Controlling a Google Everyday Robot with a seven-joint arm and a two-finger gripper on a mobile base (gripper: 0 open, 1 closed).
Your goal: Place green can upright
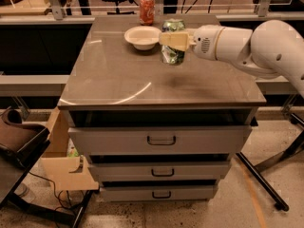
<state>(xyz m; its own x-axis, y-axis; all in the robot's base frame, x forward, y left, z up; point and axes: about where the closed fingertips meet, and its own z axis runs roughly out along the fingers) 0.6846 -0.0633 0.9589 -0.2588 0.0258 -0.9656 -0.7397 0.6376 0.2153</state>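
Wide grey surface (pixel 118 80), white arm (pixel 266 46) stretched in from the right. The claw (pixel 173 39) is clenched on the green can (pixel 172 55), upright beside the bowl (pixel 142 36) and well clear of the top. Best now: lower straight, base flat, release gently.

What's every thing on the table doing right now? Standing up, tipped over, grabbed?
green can: upright, dented, gripped by the pincer, well clear of the tabletop.
pincer: shut on the green can, over the tabletop's far half.
white bowl: right way up, empty.
red soda can: standing upright at the back edge, untouched.
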